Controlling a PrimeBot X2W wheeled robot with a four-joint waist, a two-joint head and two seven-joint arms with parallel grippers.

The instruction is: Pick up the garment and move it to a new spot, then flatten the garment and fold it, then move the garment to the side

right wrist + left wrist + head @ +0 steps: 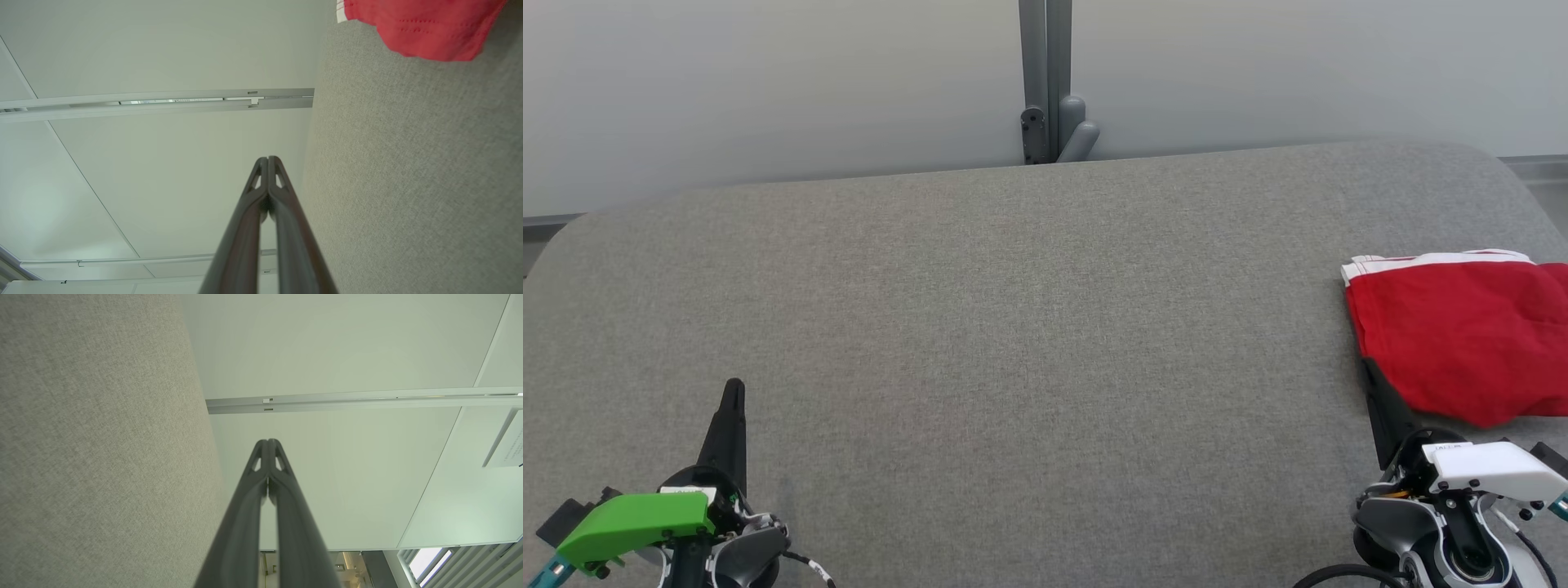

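Red cloth, white-banded along the far edge: one garment (pixel 1462 335), lying in a compact, slightly rumpled heap at three o'clock on the grey fabric-covered table (pixel 1013 327), running off the head view's right edge.

Handling, as I'd judge it: soft, light and limp, nothing fragile. It will sag and drape from any single pinch, and its layers may slide apart on the woven top. The best holds look like the white-trimmed corner at the heap's ten o'clock, or the near hem at its six o'clock, one for each gripper, so that it lifts spread rather than bunched.

Count:
- Garments, one.
- Grippers, two. The left gripper (pixel 734 385) sits at seven o'clock, fingers pressed together on nothing, well apart from the cloth. The right gripper (pixel 1369 367) sits at five o'clock, also clenched and empty, its tip just beside the near corner of the heap; whether it touches, I cannot tell.
- Tables, one.
- Grey posts (pixel 1045 82), one — at twelve o'clock, against the pale wall.
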